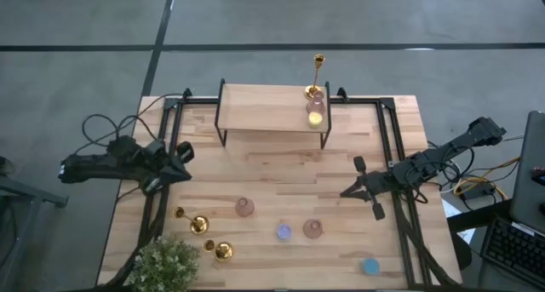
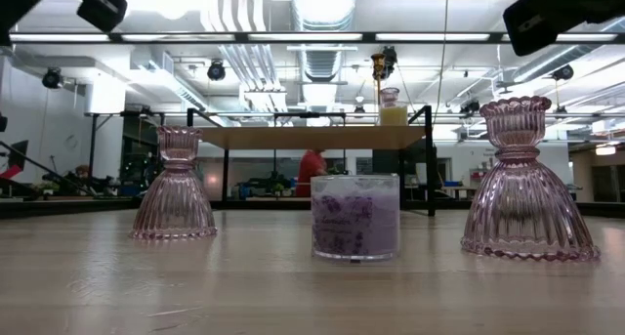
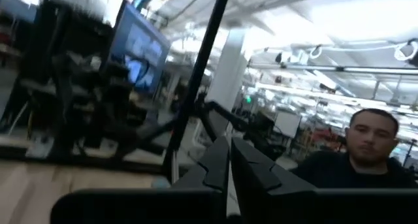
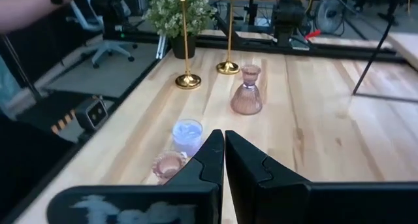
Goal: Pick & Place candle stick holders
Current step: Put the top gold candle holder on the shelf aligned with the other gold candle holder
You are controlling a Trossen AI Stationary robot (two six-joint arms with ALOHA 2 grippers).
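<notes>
1. On the raised wooden shelf at the table's far edge, one gold candle stick holder stands upright, well apart from both grippers.
2. Near the front-left corner, two more gold holders stand beside the potted plant.
3. Left gripper: fingers pressed together, empty, hovering behind those two.
4. Right gripper: fingers pressed together, empty, at the right side.

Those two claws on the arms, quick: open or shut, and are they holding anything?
Left gripper: shut, holding nothing, raised at the table's left edge.
Right gripper: shut, holding nothing, over the table's right side.
</notes>
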